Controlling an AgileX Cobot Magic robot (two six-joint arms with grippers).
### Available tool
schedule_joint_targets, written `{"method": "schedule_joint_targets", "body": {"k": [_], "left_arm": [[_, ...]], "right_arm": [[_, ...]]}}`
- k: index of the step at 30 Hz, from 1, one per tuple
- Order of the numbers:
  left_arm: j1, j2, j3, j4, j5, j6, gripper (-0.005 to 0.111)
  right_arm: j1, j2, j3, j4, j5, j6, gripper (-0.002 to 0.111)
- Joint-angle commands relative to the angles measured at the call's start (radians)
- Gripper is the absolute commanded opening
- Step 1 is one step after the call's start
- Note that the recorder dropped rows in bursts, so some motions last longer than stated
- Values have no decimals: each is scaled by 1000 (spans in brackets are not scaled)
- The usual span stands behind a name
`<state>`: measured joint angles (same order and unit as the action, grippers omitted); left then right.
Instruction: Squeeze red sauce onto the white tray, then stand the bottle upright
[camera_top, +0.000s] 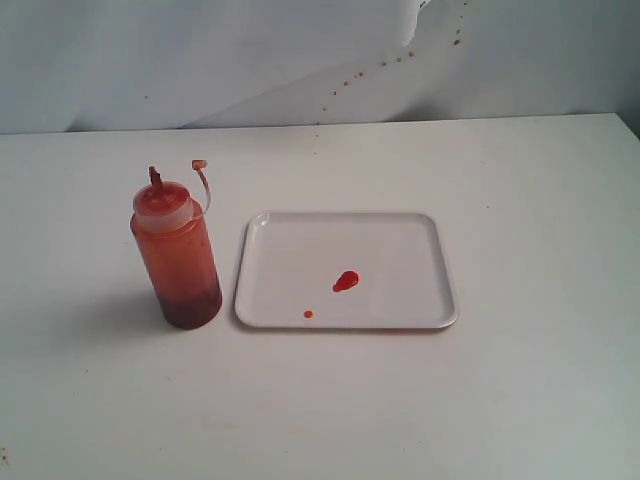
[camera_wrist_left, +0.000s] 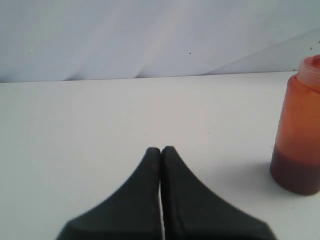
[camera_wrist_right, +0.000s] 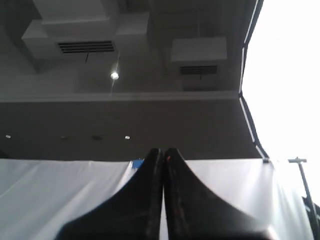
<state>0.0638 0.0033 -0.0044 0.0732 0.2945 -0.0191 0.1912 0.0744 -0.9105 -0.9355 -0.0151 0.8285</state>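
Left gripper (camera_wrist_left: 161, 150): we see its two dark fingers pressed together tip to tip, holding nothing, low over the white table (camera_wrist_left: 75, 125).
Right gripper (camera_wrist_right: 162, 150): we see this pair closed and empty too; it points up toward a ceiling with vents and a white sheet.
Bottle (camera_top: 178, 255): we find it standing upright on the table, just beside the tray's left edge but not touching it. In the left wrist view it stands off to one side of the closed fingers, apart from them.
Bottle contents: we see an orange-red tint down the wall and a darker layer at the bottom.
Nozzle (camera_top: 155, 176): red and pointing up; its small cap (camera_top: 199, 164) is off, on a thin tether.
Tray (camera_top: 400, 235): white, lying flat on the table.
Sauce (camera_top: 346, 281): we see a small glossy red blob near the tray's middle, and a tinier dot (camera_top: 308, 314) closer to the front rim.
Wall (camera_top: 250, 60): pale, with a few brownish specks.
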Motion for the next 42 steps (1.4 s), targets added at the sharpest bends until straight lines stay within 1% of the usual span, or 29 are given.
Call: {"method": "schedule_joint_targets", "body": {"k": [1,10,12,14,15,16,17,18,21,25,27,38,41,42], "left_arm": [[2,-3,4,-7,-5,0,0],[2,-3,4,-7,-5,0,0],[2,-3,4,-7,-5,0,0],[2,-3,4,-7,-5,0,0],[2,-3,4,-7,-5,0,0],[2,-3,4,-7,-5,0,0],[2,-3,4,-7,-5,0,0],[2,-3,4,-7,-5,0,0],[2,-3,4,-7,-5,0,0],[2,-3,4,-7,-5,0,0],[2,-3,4,-7,-5,0,0],[2,-3,4,-7,-5,0,0],[2,-3,4,-7,-5,0,0],[2,-3,4,-7,-5,0,0]], "right_arm": [[-32,-74,6,4,-2,-6,0],[-32,-74,5,12,3,-6,0],[-30,-74,6,98,5,-6,0],[-30,-74,21,386,10,-6,0],[-30,-74,29,561,10,-6,0],[-30,-74,43,812,10,-6,0],[-30,-74,52,912,8,-6,0],[-30,-74,66,927,0,-3,0],[-30,-74,133,809,-79,-3,0],[-30,-74,306,777,-255,-3,0],[-30,-74,386,771,-290,-3,0],[-30,-74,829,771,-279,-3,0],[-30,-74,911,771,-277,-3,0],[-30,-74,911,771,-264,-3,0]]}}
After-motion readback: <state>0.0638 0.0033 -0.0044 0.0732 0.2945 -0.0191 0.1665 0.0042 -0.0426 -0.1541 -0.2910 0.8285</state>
